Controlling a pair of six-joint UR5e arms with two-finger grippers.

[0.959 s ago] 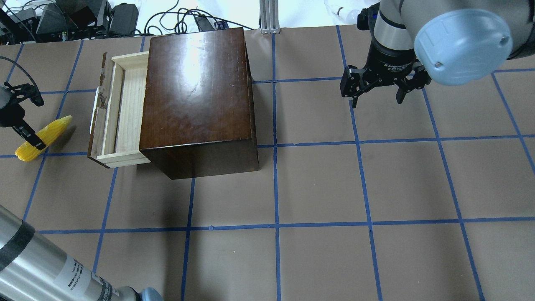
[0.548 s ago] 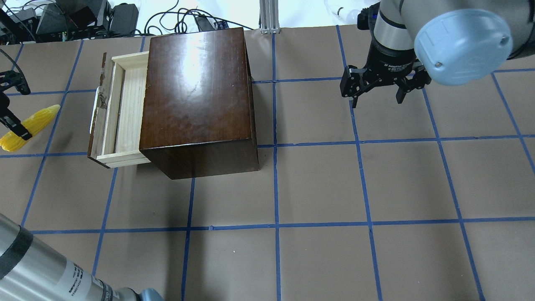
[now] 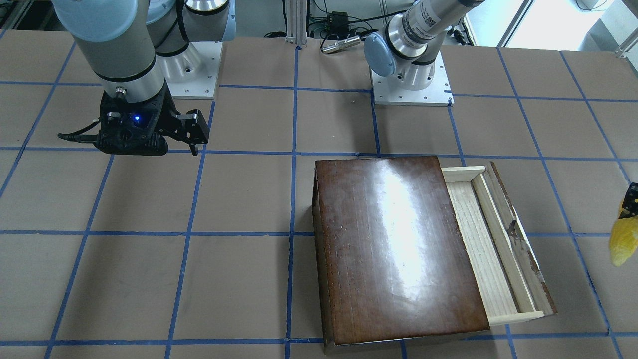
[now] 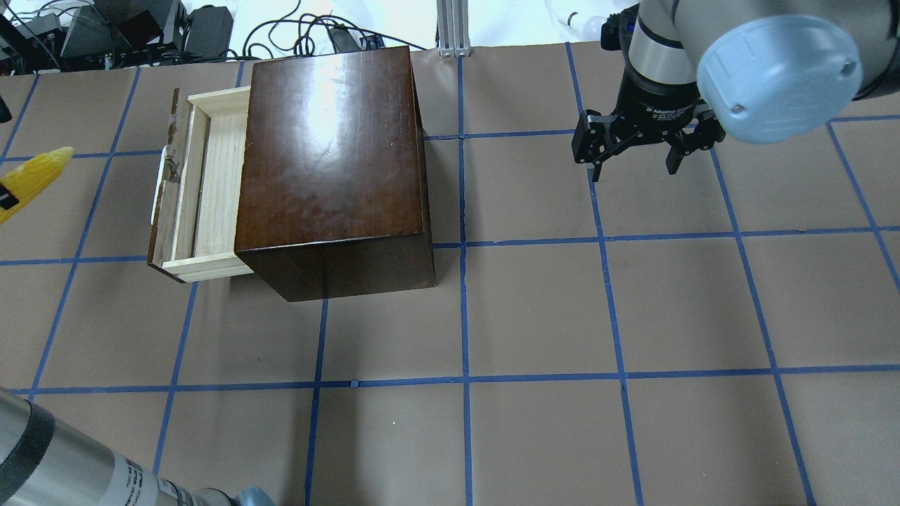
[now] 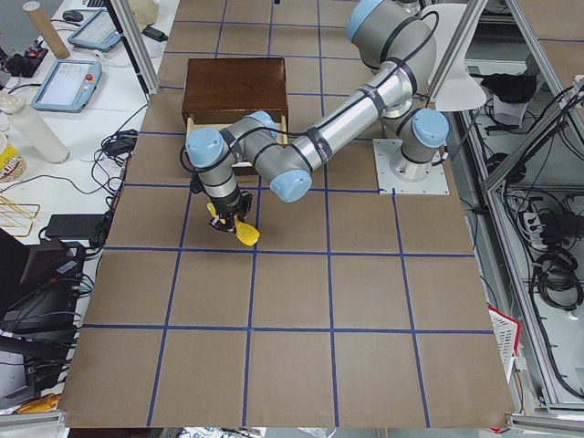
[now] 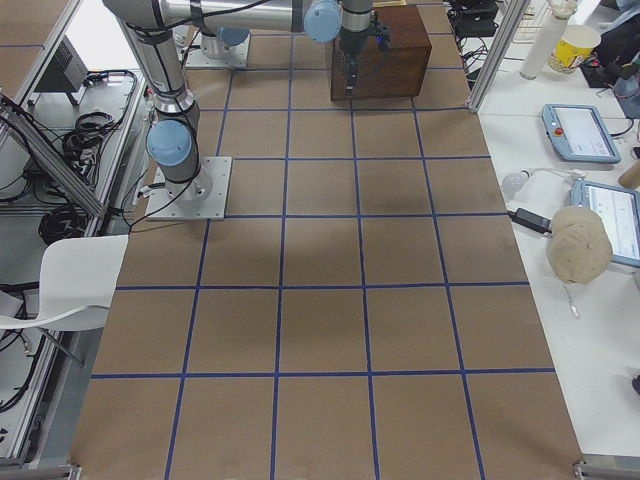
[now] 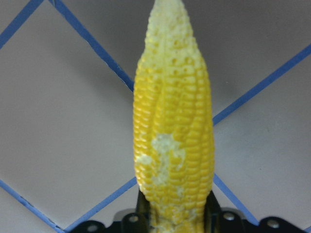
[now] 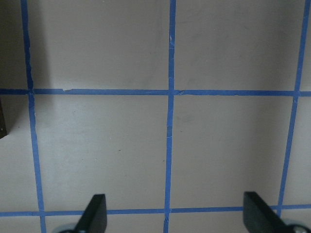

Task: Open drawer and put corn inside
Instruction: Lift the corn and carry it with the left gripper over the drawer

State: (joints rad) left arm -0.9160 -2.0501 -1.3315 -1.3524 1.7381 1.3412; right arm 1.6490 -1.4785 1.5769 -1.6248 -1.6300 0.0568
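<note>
Step in hand (judged): carry the corn to the open drawer and release.

- Left end effector [image 7: 174, 219]: clamped on the blunt base of the corn [image 7: 174, 121], pointed tip leading away from the wrist. In the left side view the cob hangs under the wrist and appears lifted off the surface [image 4: 534, 309].
- Overhead view: corn [image 4: 31, 172] sits at 9 o'clock of the drawer [image 4: 211, 183], well apart from it, at the frame's edge.
- The drawer stands partly pulled out of the 9 o'clock face of the box [image 4: 330, 147]. The exposed tray is a narrow strip running 12 to 6 o'clock between the front panel and the box.
- Right end effector [image 4: 633, 151]: fingers apart, holding nothing, parked at 3 o'clock of the box and well clear.

How to do it well (judgement):
- Travel toward 3 o'clock high enough to pass over the front panel and the white handle [image 4: 159, 184].
- Rotate the wrist so the cob's long axis lies along the strip, 12 to 6. Crosswise, it would likely bridge the panel and the box edge.
- Centre over the pale wood and lower until the cob is near the tray floor. Only then part the fingers, since a rounded cob dropped from height may roll or bounce out.
- Retreat straight up and avoid nudging the drawer shut.
</note>
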